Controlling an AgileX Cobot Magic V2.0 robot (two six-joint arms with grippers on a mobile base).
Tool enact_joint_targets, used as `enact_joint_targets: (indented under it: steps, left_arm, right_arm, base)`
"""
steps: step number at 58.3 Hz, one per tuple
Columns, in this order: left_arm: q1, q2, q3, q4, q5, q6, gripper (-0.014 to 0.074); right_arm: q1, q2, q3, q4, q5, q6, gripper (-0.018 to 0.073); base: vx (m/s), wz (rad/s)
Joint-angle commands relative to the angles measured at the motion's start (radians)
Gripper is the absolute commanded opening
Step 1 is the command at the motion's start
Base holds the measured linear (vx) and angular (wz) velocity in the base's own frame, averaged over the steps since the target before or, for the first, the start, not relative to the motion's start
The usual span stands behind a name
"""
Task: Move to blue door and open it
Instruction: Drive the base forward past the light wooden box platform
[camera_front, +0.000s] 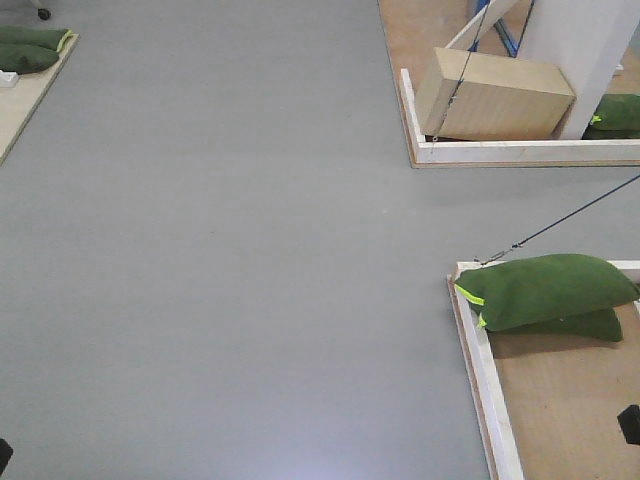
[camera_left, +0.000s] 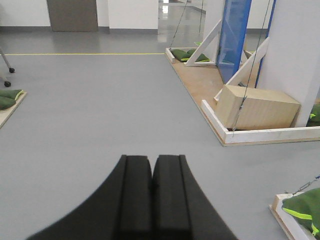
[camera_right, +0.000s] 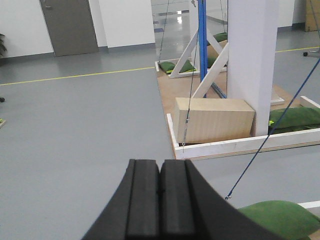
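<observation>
no readable text, labels, brands, numbers or signs in any view

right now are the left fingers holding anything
No, the left fingers are closed flat against each other with nothing between them.

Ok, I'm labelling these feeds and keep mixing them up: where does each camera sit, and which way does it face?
Front view: high on the robot, tilted steeply down at the grey floor; wooden box and green sandbag at right; only dark slivers at bottom corners.
Left wrist: behind the shut left gripper, looking level ahead toward the blue door.
Right wrist: behind the shut right gripper, facing the wooden box and white post.
Shared: all three show the wooden box.
</observation>
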Motion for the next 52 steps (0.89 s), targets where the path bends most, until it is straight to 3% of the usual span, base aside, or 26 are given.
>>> enact_joint_targets:
  steps: [1,52]
  left_arm:
    - [0.001,-0.014,-0.025,-0.006,-0.087,-0.003,0.0073]
    - [-0.001,-0.014,-0.025,-0.006,-0.087,-0.003,0.0073]
  right_arm:
    - [-0.001,-0.014,0.004,-0.004,-0.087,-0.006,-0.0001]
    - [-0.001,-0.014,0.004,-0.004,-0.087,-0.006,-0.0001]
  base:
    - [0.17,0.04]
    - [0.26,-0.01]
